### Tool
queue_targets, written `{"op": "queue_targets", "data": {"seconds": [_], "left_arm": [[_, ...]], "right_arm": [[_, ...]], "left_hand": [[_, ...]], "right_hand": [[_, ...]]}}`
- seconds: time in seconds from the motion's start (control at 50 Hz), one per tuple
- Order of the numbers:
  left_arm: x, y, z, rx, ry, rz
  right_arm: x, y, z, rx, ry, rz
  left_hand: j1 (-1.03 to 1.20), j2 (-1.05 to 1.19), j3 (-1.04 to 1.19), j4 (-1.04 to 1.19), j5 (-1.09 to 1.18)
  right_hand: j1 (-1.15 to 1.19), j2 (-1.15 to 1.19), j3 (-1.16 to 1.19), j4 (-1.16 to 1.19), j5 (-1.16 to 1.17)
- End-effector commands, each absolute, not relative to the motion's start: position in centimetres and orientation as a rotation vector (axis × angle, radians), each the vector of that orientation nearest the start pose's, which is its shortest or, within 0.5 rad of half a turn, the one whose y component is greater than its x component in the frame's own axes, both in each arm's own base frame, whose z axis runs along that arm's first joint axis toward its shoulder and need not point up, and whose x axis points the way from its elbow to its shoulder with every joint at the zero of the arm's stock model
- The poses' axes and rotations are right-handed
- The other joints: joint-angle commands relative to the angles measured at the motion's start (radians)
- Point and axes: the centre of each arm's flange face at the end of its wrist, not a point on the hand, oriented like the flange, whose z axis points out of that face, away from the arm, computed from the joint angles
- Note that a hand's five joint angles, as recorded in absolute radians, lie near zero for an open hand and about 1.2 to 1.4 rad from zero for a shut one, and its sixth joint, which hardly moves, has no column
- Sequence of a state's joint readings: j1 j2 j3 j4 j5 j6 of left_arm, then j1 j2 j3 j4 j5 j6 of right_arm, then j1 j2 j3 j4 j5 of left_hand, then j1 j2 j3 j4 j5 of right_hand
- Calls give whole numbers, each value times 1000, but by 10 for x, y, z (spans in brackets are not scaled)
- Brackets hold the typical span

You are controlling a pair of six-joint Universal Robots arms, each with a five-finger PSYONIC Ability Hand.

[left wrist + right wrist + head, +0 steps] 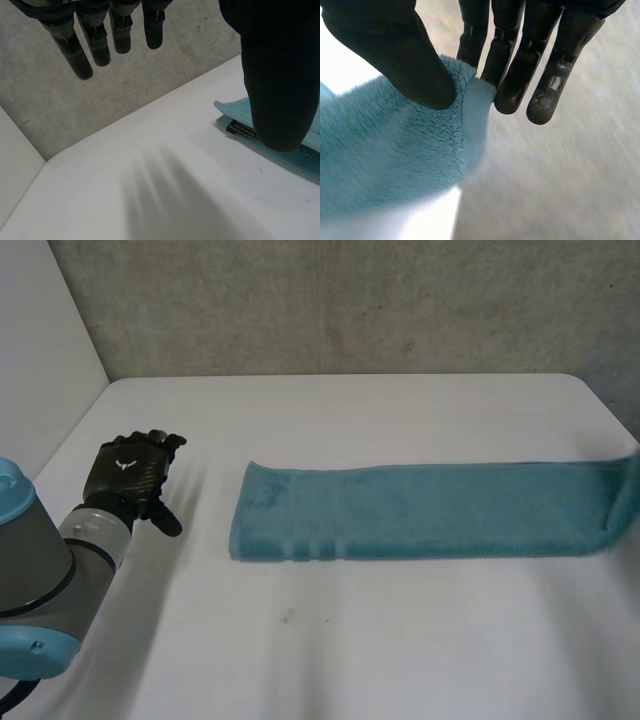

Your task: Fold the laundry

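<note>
White table [350, 660], grey concrete wall [350, 300] behind. Teal towel [430, 512] lies as a long strip, mid-table to right edge: lengthwise fold looks done, cross folds left, I reckon. My right hand [512, 65] pinches its right end btwn thumb & fingers; left hand [128, 472] hovers at left, fingers straight, empty.

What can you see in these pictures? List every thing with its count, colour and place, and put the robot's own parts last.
towel: one, teal, lying as a long folded strip across the table
label: one, black, on the towel's corner nearest the left hand
table: one, white, under the towel
wall: one, grey, behind the table
left arm: one, grey with light-blue caps, at the table's left side
left hand: one, black, open, beside the towel's left end and apart from it
right hand: one, black, pinching the towel's end between thumb and fingers
</note>
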State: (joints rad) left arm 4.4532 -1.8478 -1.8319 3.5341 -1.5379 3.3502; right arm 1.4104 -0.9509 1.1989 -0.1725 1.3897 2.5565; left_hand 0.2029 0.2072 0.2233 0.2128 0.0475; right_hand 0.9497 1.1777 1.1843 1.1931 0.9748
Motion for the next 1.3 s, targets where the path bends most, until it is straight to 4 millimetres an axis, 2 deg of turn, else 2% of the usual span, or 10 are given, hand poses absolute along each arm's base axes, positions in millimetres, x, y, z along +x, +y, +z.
{"op": "queue_targets", "data": {"seconds": [0.02, 0.2, 0.48, 0.56, 0.6, 0.68, 0.88, 0.98, 1.18, 1.3], "left_arm": [[-212, -284, 180, 586, 2343, -2091], [-209, -288, 180, 569, 2338, -2090], [-208, -288, 180, 567, 2336, -2092], [-209, -287, 180, 571, 2341, -2091], [-211, -286, 180, 583, 2344, -2094], [-214, -285, 181, 596, 2341, -2104], [-250, -273, 190, 732, 2319, -2203], [-277, -273, 182, 824, 2334, -2219], [-299, -283, 170, 881, 2355, -2216], [-297, -282, 167, 881, 2368, -2197]], "right_arm": [[236, -400, 230, -1087, 2047, -2317], [402, -289, 205, -1364, 1591, -2102], [481, -181, 124, -1578, 1397, -1802], [477, -181, 120, -1575, 1426, -1790], [474, -187, 126, -1561, 1445, -1811], [461, -200, 171, -1448, 1487, -1910], [376, -260, 217, -1048, 1793, -1925], [303, -289, 189, -880, 2100, -1815], [245, -297, 140, -804, 2312, -1655], [232, -308, 132, -771, 2310, -1714]], "left_hand": [[-25, -29, -45, -34, -44], [-25, -29, -45, -34, -44], [-25, -29, -45, -34, -44], [-25, -29, -45, -34, -44], [-28, -32, -48, -37, -47], [-28, -32, -48, -37, -47], [-19, -23, -39, -29, -38], [-16, -20, -36, -26, -35], [-10, -14, -30, -20, -29], [-13, -17, -33, -23, -32]], "right_hand": [[447, 219, 212, 203, 247], [447, 219, 212, 203, 247], [447, 219, 212, 203, 247], [325, 98, 91, 82, 126], [-425, -653, -660, -669, -625], [-775, -1003, -1010, -1019, -975], [-775, -1003, -1010, -1019, -975], [-775, -1003, -1010, -1019, -975], [-545, -773, -780, -788, -745], [314, 86, 79, 70, 114]]}}
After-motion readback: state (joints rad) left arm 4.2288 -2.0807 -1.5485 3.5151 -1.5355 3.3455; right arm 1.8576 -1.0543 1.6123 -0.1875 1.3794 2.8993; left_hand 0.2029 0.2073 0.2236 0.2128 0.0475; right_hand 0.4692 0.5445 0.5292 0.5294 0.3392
